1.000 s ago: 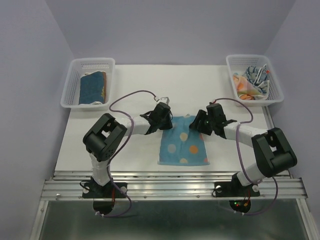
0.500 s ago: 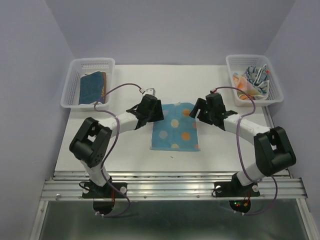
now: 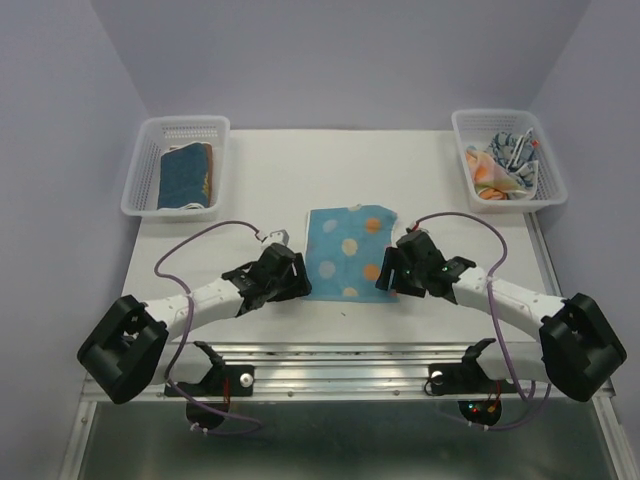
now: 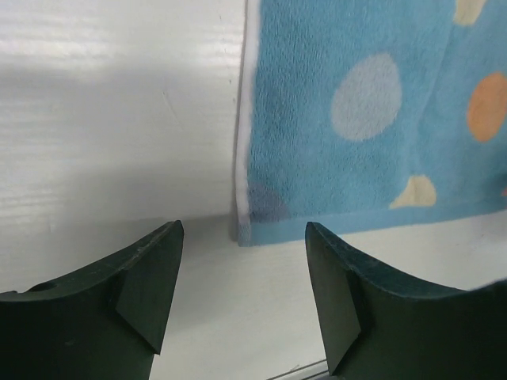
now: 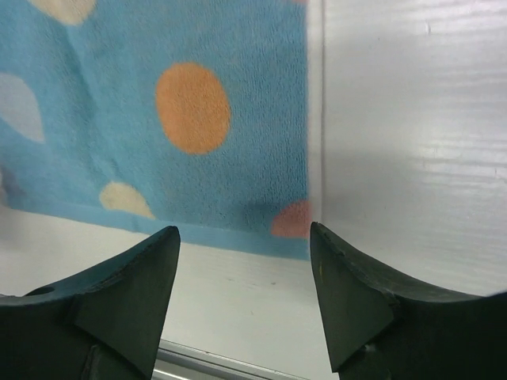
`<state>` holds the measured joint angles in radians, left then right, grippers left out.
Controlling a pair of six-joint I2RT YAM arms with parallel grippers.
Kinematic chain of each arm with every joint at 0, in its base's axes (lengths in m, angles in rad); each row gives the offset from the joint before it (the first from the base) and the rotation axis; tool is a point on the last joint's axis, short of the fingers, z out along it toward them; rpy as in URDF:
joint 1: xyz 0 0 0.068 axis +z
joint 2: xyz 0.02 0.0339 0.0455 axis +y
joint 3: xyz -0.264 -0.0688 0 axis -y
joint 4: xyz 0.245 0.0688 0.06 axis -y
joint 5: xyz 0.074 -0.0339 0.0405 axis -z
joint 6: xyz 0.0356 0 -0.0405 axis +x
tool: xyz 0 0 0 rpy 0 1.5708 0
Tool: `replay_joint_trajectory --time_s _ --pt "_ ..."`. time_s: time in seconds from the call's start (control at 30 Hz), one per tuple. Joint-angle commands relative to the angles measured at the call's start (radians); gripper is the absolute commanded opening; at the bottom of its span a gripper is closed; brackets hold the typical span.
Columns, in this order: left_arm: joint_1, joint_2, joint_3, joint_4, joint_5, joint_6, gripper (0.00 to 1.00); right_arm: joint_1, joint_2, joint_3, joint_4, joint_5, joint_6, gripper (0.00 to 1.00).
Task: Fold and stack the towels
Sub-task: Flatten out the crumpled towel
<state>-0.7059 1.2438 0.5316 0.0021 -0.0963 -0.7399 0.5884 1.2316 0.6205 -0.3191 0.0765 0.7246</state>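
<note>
Left gripper (image 4: 243,229) and right gripper (image 5: 243,229) are both partly open and empty, one low over each near corner of the blue polka-dot cloth towel (image 3: 347,250). It lies spread on the white table (image 3: 250,180) between the arms. Folded towels (image 3: 185,178) sit in the far-left white mesh basket (image 3: 148,135), crumpled towels (image 3: 505,165) in the far-right mesh basket (image 3: 470,125).

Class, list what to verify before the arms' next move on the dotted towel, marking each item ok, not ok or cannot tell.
1. Jaws of left gripper open: ok.
2. Jaws of right gripper open: ok.
3. Near corner of towel centred between the left jaws: ok.
4. Other near corner centred between the right jaws: not ok, it sits by one jaw.
5. Whole towel spread out: ok.
6. Jaws low enough to pinch: cannot tell.
</note>
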Motion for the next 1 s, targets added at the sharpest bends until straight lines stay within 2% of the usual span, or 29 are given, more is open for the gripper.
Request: replay_joint_trajectory --time_s 0.0,0.13,0.3,0.4,0.47,0.5,0.57,0.77,0.8,0.83,0.87,0.97 --pt "-0.052 -0.033 -0.015 -0.048 -0.006 -0.062 0.74 0.074 0.017 0.002 -0.086 0.11 0.078 0.69" --pt "-0.089 0.012 -0.01 -0.053 -0.026 -0.076 0.73 0.096 0.014 -0.011 -0.101 0.137 0.113 0.68" --pt "-0.13 0.094 0.024 -0.07 -0.068 -0.095 0.62 0.096 -0.012 -0.015 -0.138 0.167 0.122 0.68" --pt "-0.155 0.134 0.045 -0.111 -0.127 -0.125 0.59 0.097 -0.024 -0.027 -0.147 0.163 0.124 0.68" --pt "-0.162 0.169 0.053 -0.117 -0.135 -0.13 0.54 0.096 -0.029 -0.028 -0.144 0.163 0.119 0.68" --pt "-0.162 0.189 0.06 -0.119 -0.135 -0.128 0.44 0.096 -0.03 -0.028 -0.146 0.169 0.119 0.68" --pt "-0.167 0.204 0.065 -0.129 -0.141 -0.134 0.36 0.096 -0.03 -0.03 -0.144 0.169 0.118 0.68" --pt "-0.168 0.212 0.067 -0.129 -0.169 -0.147 0.31 0.096 -0.006 -0.053 -0.127 0.147 0.113 0.68" --pt "-0.168 0.215 0.068 -0.131 -0.172 -0.145 0.26 0.097 -0.003 -0.053 -0.126 0.146 0.111 0.68" --pt "-0.168 0.223 0.07 -0.128 -0.177 -0.145 0.11 0.097 -0.001 -0.051 -0.126 0.15 0.11 0.68" --pt "-0.168 0.227 0.071 -0.126 -0.178 -0.144 0.0 0.097 0.0 -0.051 -0.127 0.155 0.111 0.68" --pt "-0.181 0.217 0.065 -0.128 -0.192 -0.148 0.0 0.097 0.006 -0.044 -0.129 0.16 0.111 0.68"
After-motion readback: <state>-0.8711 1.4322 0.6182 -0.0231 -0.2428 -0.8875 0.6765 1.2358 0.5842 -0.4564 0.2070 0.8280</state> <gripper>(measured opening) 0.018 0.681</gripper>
